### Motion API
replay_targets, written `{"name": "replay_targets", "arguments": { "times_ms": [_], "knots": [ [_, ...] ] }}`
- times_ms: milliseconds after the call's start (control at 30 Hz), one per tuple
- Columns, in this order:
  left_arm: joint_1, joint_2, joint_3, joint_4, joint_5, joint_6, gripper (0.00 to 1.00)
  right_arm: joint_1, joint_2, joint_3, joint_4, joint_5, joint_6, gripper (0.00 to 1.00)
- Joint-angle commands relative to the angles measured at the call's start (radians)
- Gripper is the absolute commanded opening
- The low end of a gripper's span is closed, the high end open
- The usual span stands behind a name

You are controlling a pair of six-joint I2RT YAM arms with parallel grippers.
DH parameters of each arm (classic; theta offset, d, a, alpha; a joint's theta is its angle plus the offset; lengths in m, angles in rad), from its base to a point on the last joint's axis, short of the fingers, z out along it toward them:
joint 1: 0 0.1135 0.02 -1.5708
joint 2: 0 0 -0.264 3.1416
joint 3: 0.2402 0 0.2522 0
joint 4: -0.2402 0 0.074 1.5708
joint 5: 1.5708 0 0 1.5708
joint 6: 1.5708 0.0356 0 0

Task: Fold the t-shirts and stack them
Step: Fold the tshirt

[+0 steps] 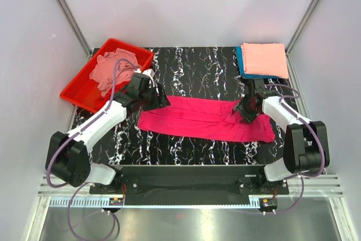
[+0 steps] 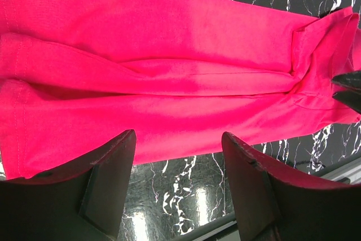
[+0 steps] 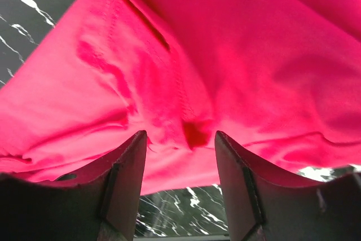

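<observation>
A hot pink t-shirt [image 1: 206, 118] lies folded into a long band across the middle of the black marble table [image 1: 192, 74]. My left gripper [image 1: 159, 101] hovers open over its left end; in the left wrist view the pink t-shirt [image 2: 169, 71] fills the frame beyond the open left gripper [image 2: 179, 140], with bare table between the fingers. My right gripper [image 1: 241, 111] is open above the band's right part. In the right wrist view the pink t-shirt [image 3: 225, 55] is wrinkled just ahead of the open right gripper [image 3: 180, 136], which holds nothing.
A red tray [image 1: 76, 91] at the back left holds a crumpled dusty pink t-shirt [image 1: 113, 69]. At the back right a folded salmon t-shirt [image 1: 264, 59] lies on a folded teal-blue one [image 1: 241, 63]. Grey walls enclose the table.
</observation>
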Motion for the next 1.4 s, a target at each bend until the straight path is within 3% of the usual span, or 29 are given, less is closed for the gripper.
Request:
{"name": "replay_targets", "arguments": {
  "times_ms": [0,267,333,400,433,533,1200,1267,1333,1367],
  "knots": [
    [-0.004,-0.022,-0.009,0.004,-0.02,0.01,0.68,0.015,0.02,0.002,0.073,0.004,0.055,0.58],
    [-0.004,-0.021,-0.01,0.006,-0.027,0.015,0.68,0.025,0.054,0.011,0.049,0.03,0.087,0.57],
    [-0.004,-0.018,-0.01,0.009,-0.026,0.013,0.68,0.027,0.054,0.007,0.05,0.03,0.091,0.53],
    [-0.004,-0.016,-0.01,0.009,-0.023,0.012,0.68,0.03,0.055,0.005,0.064,0.017,0.096,0.42],
    [-0.004,-0.016,-0.01,0.01,-0.02,0.012,0.68,0.03,0.054,0.008,0.072,0.012,0.096,0.26],
    [-0.004,-0.017,-0.01,0.007,-0.024,0.015,0.68,0.041,0.055,0.023,0.081,0.004,0.096,0.0],
    [-0.004,0.009,-0.007,0.006,-0.034,0.019,0.68,0.127,0.247,0.247,0.179,-0.071,-0.086,0.0],
    [-0.007,0.009,-0.009,0.007,-0.037,0.018,0.68,0.127,0.247,0.299,0.103,-0.03,-0.123,0.28],
    [-0.021,0.004,-0.01,0.01,-0.043,0.03,0.69,0.125,0.224,0.348,0.026,0.031,-0.155,0.7],
    [-0.03,-0.005,-0.009,0.012,-0.047,0.039,0.69,0.125,0.213,0.409,-0.072,0.129,-0.162,0.75]
  ]
}}
